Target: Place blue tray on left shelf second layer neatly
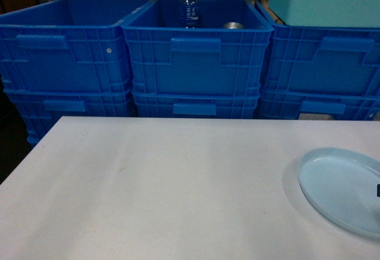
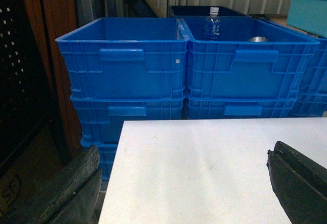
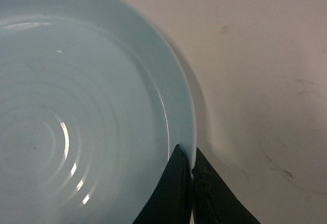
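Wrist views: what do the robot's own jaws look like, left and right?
The left gripper shows two thick, matt black jaws with a rough, rubbery-looking surface and rounded edges, one at each lower corner of the left wrist view. The right gripper shows two dark, wedge-shaped jaws tapering to narrow tips. No cables, markings or arm links are visible; the head view shows only a dark sliver at its right edge.

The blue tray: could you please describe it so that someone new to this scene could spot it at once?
Start at the white table in front of the stacked deep-blue crates. On its right-hand side, by the edge, lies the blue tray, with the right gripper closed on its rim. Unlike the dark, ribbed, boxy crates, it is pale sky-blue, shallow, smooth and rounded.
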Controlling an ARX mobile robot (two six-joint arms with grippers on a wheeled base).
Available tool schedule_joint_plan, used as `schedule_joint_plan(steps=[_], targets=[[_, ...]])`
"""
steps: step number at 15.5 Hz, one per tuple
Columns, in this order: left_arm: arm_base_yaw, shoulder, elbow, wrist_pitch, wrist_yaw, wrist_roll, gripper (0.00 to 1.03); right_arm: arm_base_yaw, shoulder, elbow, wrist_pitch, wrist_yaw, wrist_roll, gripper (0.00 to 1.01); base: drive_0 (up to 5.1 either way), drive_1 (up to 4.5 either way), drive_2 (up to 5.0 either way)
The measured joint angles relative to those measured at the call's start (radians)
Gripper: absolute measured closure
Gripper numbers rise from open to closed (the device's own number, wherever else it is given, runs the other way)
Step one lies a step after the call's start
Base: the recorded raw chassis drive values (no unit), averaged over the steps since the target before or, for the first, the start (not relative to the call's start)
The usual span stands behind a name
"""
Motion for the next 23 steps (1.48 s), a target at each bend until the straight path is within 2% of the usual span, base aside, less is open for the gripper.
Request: schedule_joint_plan(steps=[6,10,11,15,18,19,23], targets=[[0.0,0.0,0.0,0.0,0.0,0.0,0.05,0.0,-0.024,-0.026,0.036,-0.02,-0.006,0.99,0.0,0.0,0.0],[0.0,0.0,0.0,0.0,0.0,0.0,0.05,0.006,-0.108,-0.045,0.085,-0.05,-0.032,0.99,0.0,0.0,0.0],[0.0,0.0,0.0,0.0,0.0,0.0,0.05,0.011,-0.154,-0.048,0.096,-0.054,-0.053,0.99,0.0,0.0,0.0],[0.0,0.0,0.0,0.0,0.0,0.0,0.05,0.024,-0.304,-0.087,0.119,-0.104,-0.076,0.99,0.0,0.0,0.0],[0.0,0.0,0.0,0.0,0.0,0.0,0.05,0.031,-0.5,-0.158,0.2,-0.169,-0.116,0.99,0.0,0.0,0.0],[0.0,0.0,0.0,0.0,0.0,0.0,0.05,0.031,-0.575,-0.184,0.208,-0.197,-0.123,0.99,0.0,0.0,0.0],[0.0,0.0,0.0,0.0,0.0,0.0,0.05,0.037,-0.832,-0.263,0.21,-0.261,-0.144,0.99,0.0,0.0,0.0]])
